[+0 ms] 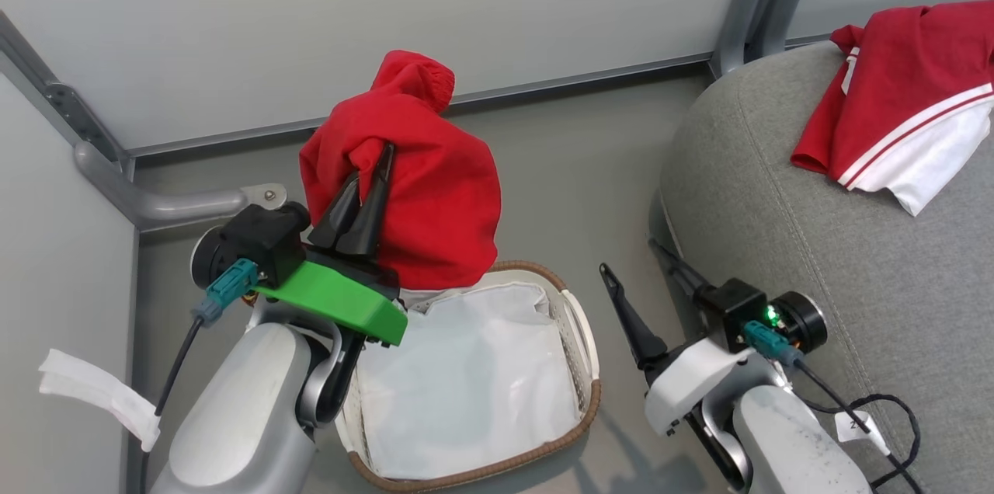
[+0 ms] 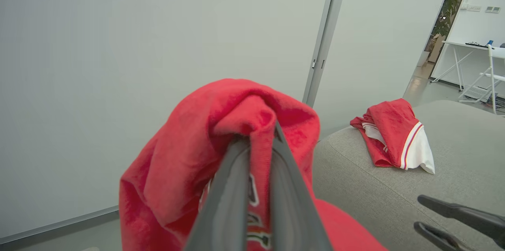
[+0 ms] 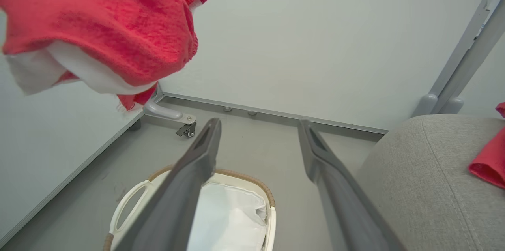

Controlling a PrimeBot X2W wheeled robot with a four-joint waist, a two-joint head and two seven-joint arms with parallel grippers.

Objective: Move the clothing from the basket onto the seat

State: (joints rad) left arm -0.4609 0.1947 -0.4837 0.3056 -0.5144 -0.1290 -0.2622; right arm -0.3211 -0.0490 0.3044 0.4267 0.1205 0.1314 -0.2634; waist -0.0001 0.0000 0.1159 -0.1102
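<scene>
My left gripper (image 1: 386, 151) is shut on a red garment (image 1: 435, 183) and holds it in the air above the far end of the basket (image 1: 586, 393). The left wrist view shows the fabric (image 2: 173, 172) bunched round the fingers, with white lettering between them. From the right wrist view the lifted garment (image 3: 110, 22) hangs at the upper left with a white panel underneath. Another red and white garment (image 1: 908, 121) lies on the grey seat (image 1: 776, 191). Between basket and seat my right gripper (image 1: 629, 257) stands open with nothing in it. A plain white sheet (image 1: 466, 385) lines the basket.
Pale partition walls (image 1: 311, 20) stand behind and to the left, with grey metal feet (image 1: 163, 203) on the floor. A white paper strip (image 1: 101, 393) lies at the lower left. A cable (image 1: 885, 408) trails over the seat by my right wrist.
</scene>
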